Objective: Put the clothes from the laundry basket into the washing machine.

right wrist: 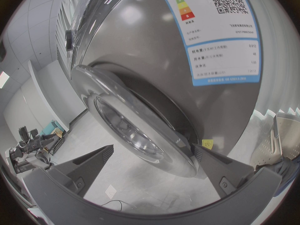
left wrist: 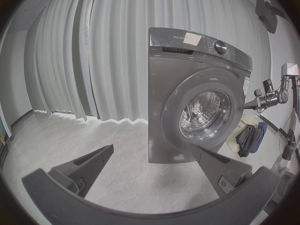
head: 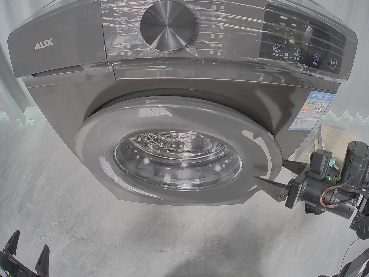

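Observation:
The grey washing machine (head: 69, 97) stands in front of me, its round glass door (head: 177, 158) facing me and the drum behind the glass bare. My right gripper (head: 269, 170) is open at the door's right edge, one finger on each side of the rim (right wrist: 175, 147). A dark gap shows between that rim and the machine's front. The white perforated laundry basket (left wrist: 239, 129) stands on the floor to the right of the machine, with dark clothes (left wrist: 250, 138) hanging over its side. My left gripper (head: 30, 239) is low at the near left, open and holding nothing, well clear of the machine.
White curtains (left wrist: 93, 63) hang behind and to the left of the machine. Grey tiled floor (head: 153, 235) lies open before the door and out to the left. The basket (head: 338, 139) sits close behind my right arm.

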`<state>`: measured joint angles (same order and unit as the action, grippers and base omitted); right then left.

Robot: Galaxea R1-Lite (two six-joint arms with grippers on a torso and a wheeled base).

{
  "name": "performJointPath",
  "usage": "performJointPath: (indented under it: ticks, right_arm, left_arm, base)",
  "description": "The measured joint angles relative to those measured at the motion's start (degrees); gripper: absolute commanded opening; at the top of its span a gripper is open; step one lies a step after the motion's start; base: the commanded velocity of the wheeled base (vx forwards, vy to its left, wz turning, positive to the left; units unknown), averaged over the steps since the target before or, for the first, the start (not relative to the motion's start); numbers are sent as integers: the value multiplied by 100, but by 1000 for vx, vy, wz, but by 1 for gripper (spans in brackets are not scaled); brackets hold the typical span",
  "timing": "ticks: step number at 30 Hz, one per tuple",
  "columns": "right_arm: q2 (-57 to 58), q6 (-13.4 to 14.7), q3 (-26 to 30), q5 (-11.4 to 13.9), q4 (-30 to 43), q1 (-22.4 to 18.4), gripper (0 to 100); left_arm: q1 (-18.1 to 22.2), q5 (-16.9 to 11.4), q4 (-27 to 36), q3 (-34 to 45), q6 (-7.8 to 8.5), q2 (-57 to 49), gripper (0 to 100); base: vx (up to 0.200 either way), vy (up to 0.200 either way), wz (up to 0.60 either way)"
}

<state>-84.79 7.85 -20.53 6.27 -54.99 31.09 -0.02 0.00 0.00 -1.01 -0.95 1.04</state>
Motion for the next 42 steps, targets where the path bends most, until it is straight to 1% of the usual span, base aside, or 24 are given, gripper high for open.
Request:
performJointPath:
  ticks: [5, 7, 10, 13, 17, 19, 29, 34, 40, 42]
  right_arm:
    - [246, -2, 422, 132, 83, 184, 100]
    - [378, -22, 584, 141, 94, 223, 100]
    - [483, -68, 678, 123, 50, 188, 100]
    - [524, -79, 675, 71, 33, 121, 100]
    - [489, -57, 584, -13, 4, 111, 100]
    - [467, -9, 566, -15, 6, 160, 100]
    - [444, 20, 719, 16, 20, 439, 100]
    - [455, 20, 797, 29, 17, 480, 100]
    - [444, 27, 711, 22, 4, 422, 100]
    - [411, 33, 640, 18, -2, 380, 100]
  left_arm:
    - [-2, 0, 0, 0, 0, 0, 100]
    - [-2, 0, 0, 0, 0, 0, 100]
    - [0, 0, 0, 0, 0, 0, 100]
    - [-2, 0, 0, 0, 0, 0, 100]
    - [-5, 0, 0, 0, 0, 0, 100]
    - [-5, 0, 0, 0, 0, 0, 100]
    - [2, 0, 0, 0, 0, 0, 100]
    - [2, 0, 0, 0, 0, 0, 100]
    - [-2, 0, 0, 0, 0, 0, 100]
    - [-2, 0, 0, 0, 2, 0, 100]
  base:
    - [0, 0, 0]
    - [0, 0, 0]
    - [0, 0, 0]
    - [0, 0, 0]
    - [-200, 0, 0]
    - [-200, 0, 0]
    - [0, 0, 0]
    - [0, 0, 0]
    - [0, 200, 0]
    - [0, 0, 0]
